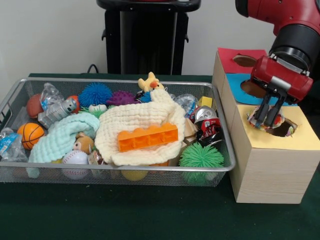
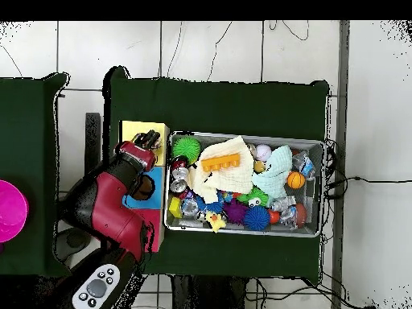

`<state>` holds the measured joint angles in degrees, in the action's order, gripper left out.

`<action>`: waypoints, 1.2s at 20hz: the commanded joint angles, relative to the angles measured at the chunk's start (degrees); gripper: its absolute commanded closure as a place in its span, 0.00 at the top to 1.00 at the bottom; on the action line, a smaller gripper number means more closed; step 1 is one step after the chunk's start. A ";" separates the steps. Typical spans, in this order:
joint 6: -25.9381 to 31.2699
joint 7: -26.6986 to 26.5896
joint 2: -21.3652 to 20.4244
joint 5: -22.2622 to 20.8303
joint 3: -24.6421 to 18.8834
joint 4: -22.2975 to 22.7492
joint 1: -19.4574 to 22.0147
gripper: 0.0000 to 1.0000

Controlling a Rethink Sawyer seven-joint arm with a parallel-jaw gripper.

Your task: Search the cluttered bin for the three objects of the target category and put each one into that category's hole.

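Note:
The wire mesh bin [image 1: 125,80] holds a heap of toys, balls and cloths; it also shows in the overhead view [image 2: 241,135]. My gripper [image 1: 265,120] is above the rim of the ragged round hole [image 1: 286,130] in the yellow top [image 1: 300,137] of the pale wooden box. It is shut on a small floppy printed piece [image 1: 253,118] that is at the hole's mouth. In the overhead view my gripper [image 2: 147,141] is at the yellow top [image 2: 133,130]. No other printed piece shows in the bin.
A cream waffle cloth [image 1: 140,122] with an orange brick [image 1: 147,136] on it covers the bin's middle. A mint cloth [image 1: 62,135] lies to its left. The blue-topped box [image 1: 236,82] and the red-topped box [image 1: 231,56] stand behind the yellow one.

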<state>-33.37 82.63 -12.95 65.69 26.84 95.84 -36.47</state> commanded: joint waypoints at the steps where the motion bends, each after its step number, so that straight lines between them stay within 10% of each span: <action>1: 0.39 12.79 3.46 4.18 -9.06 -0.57 -0.36 0.00; 24: -0.36 9.32 4.65 10.07 -8.36 -1.33 -2.31 0.00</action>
<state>-33.38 82.63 -12.11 73.48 26.83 95.61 -39.06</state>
